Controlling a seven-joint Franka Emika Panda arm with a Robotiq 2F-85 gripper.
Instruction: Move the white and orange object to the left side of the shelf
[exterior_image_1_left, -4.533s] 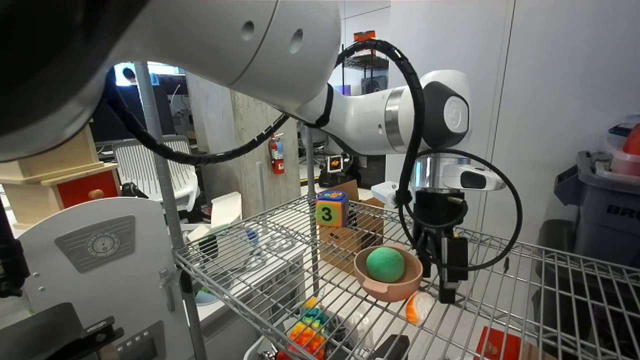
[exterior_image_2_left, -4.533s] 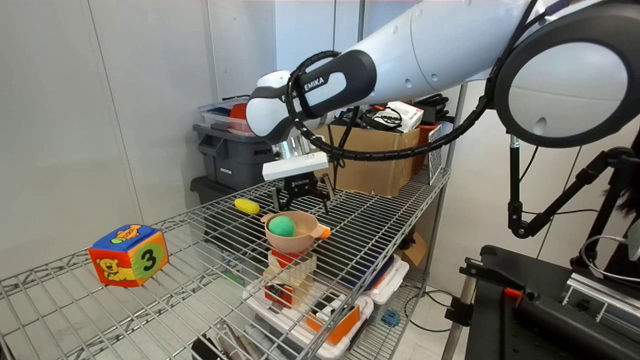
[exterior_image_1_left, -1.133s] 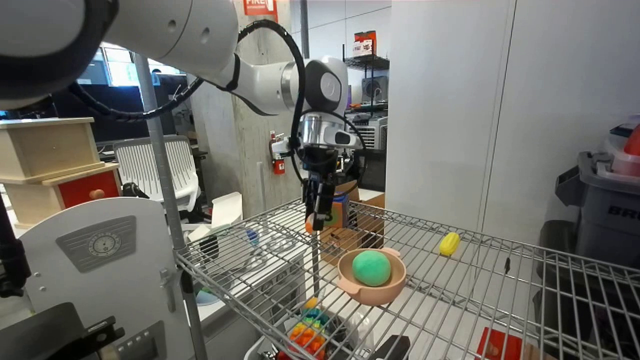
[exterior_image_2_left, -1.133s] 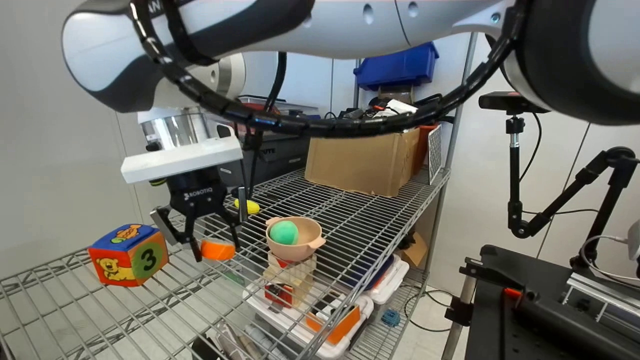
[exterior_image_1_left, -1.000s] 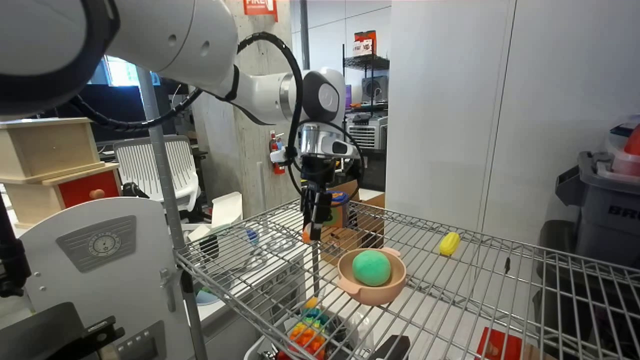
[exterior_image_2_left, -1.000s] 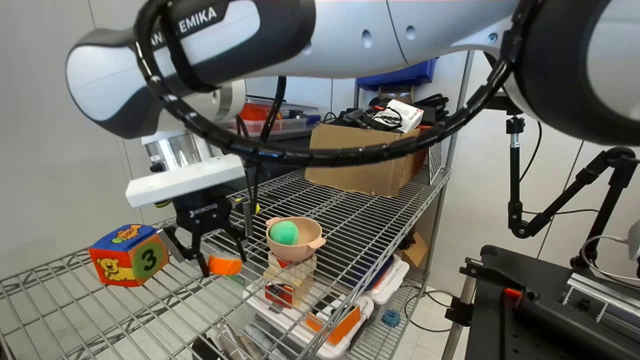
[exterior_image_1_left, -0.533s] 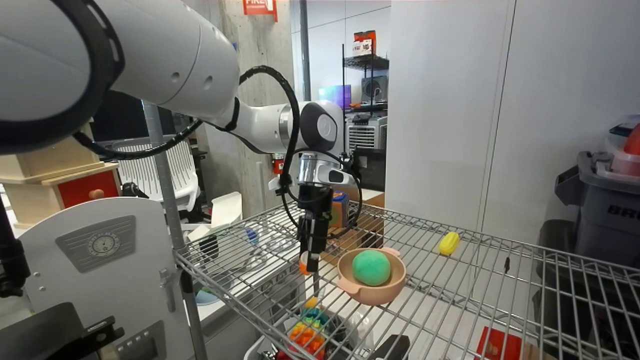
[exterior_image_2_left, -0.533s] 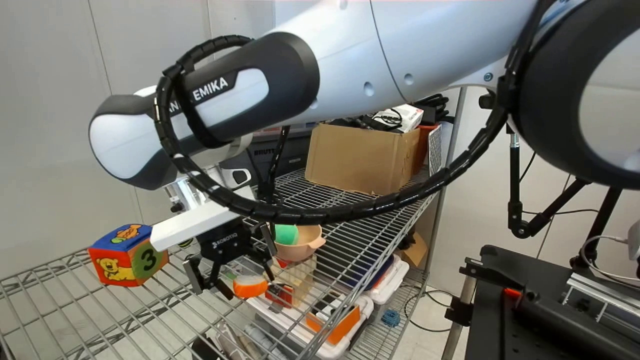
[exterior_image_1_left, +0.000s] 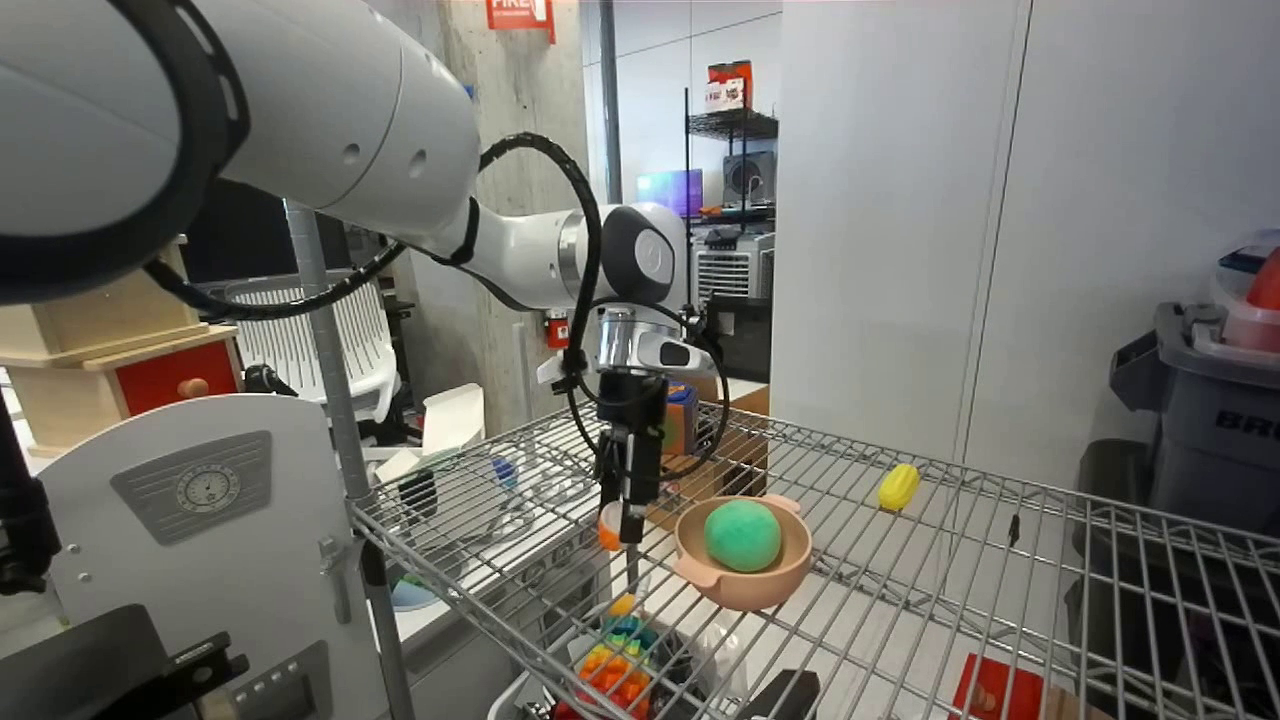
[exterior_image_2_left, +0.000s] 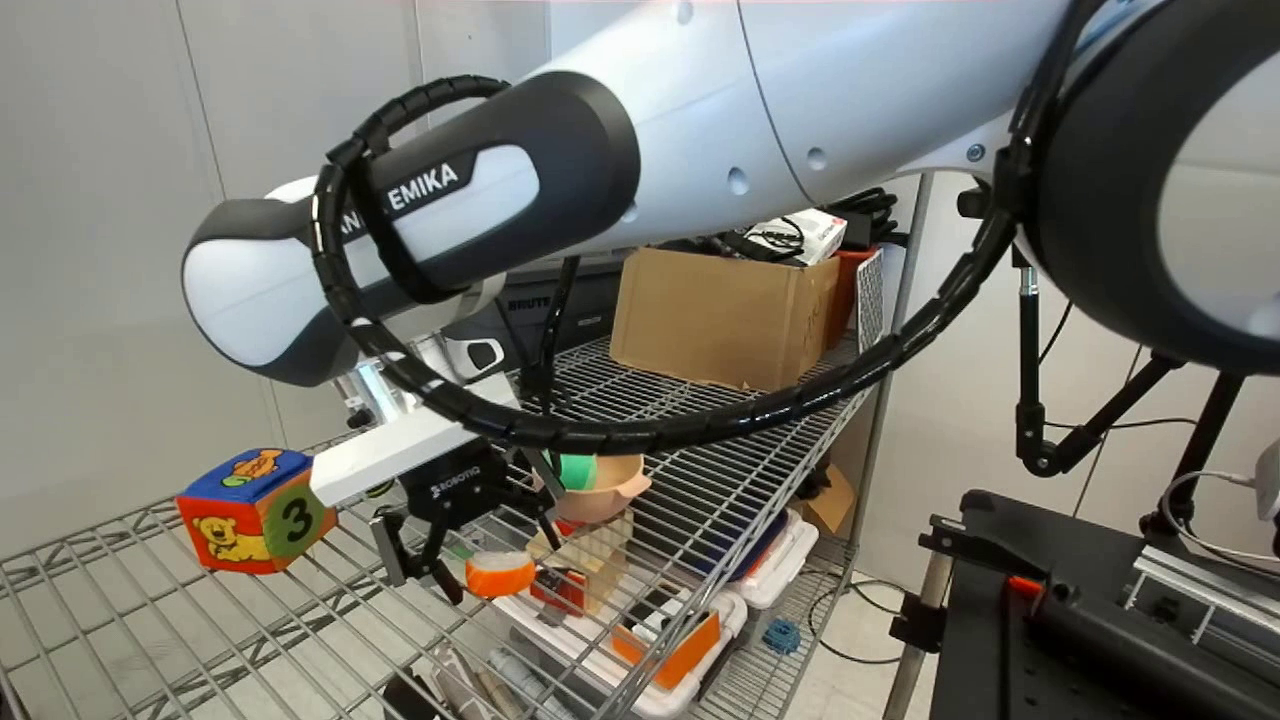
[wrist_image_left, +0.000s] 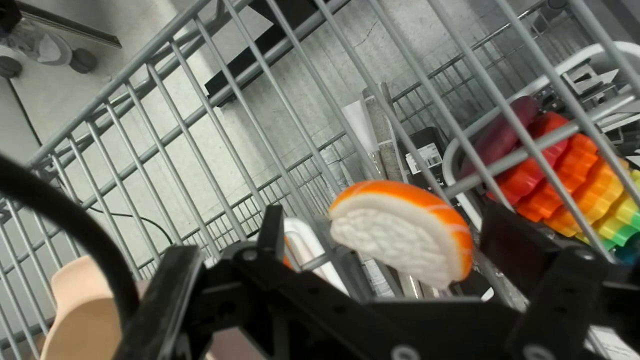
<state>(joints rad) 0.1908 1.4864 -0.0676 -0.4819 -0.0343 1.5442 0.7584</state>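
The white and orange object (wrist_image_left: 400, 235) sits on the worktop (exterior_image_1_left: 950, 570), a silver wire-grid shelf, between the spread fingers (wrist_image_left: 272, 230) of the hand (exterior_image_2_left: 502, 567); these stand wider apart than the piece, with a gap beside it in the wrist view, so nothing is clamped; whether the finger at the right of that view brushes it, I cannot tell.

The nearest neighbour is the tan bowl (exterior_image_1_left: 742, 593) with a green ball (exterior_image_1_left: 742, 536) in it, just beside the hand; in an exterior view the hand and the black cable (exterior_image_2_left: 640, 435) looping from the arm (exterior_image_2_left: 690, 130) hide part of both; in the wrist view a stretch of cable passes in front of the bowl.

On the hand's other side stands a soft number cube (exterior_image_2_left: 255, 512); in both exterior views the end of the arm overlaps it.

The yellow item (exterior_image_1_left: 899, 488) lies beyond the bowl, well apart, near the worktop's edge; a cardboard box (exterior_image_2_left: 720, 320) heaped with cables stands farther along; a rainbow-coloured toy (wrist_image_left: 580, 185) shows beneath the wires; a grey post (exterior_image_1_left: 333, 350) rises at a corner.
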